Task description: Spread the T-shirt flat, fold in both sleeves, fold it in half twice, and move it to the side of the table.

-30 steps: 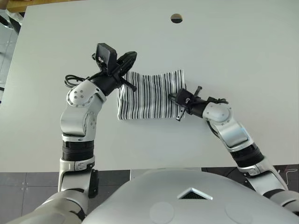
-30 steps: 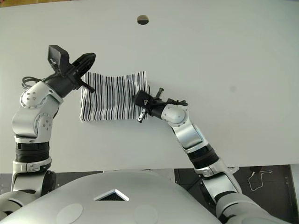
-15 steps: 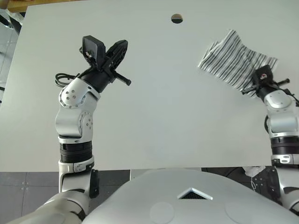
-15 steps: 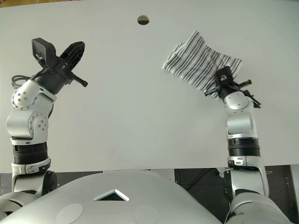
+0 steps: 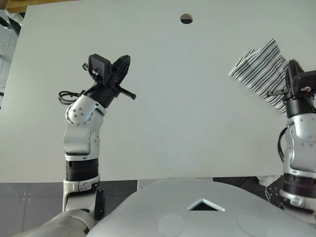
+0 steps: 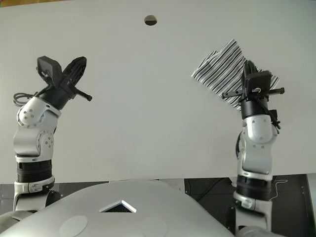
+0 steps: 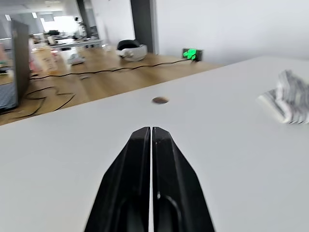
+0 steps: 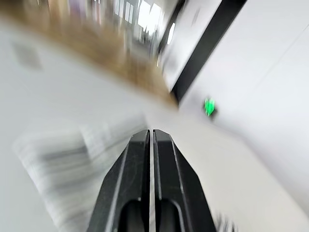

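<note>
The folded black-and-white striped T-shirt [image 5: 260, 70] lies a little rumpled near the right side of the white table [image 5: 197, 123]; the left wrist view shows it far off [image 7: 288, 99]. My right gripper [image 6: 248, 65] is raised at the shirt's near edge, its fingers pressed together with nothing between them [image 8: 150, 131], and the shirt is a blur beyond them [image 8: 72, 159]. My left gripper [image 5: 123, 61] hovers over the table's left part, far from the shirt, also shut and empty [image 7: 151, 129].
A small round hole [image 5: 186, 19] sits in the table near its far edge. The shirt lies close to the table's right edge. Bare tabletop stretches between the two arms.
The right gripper dragged the shirt from the table's middle to the right side, then rose off it. The left arm barely moved.
</note>
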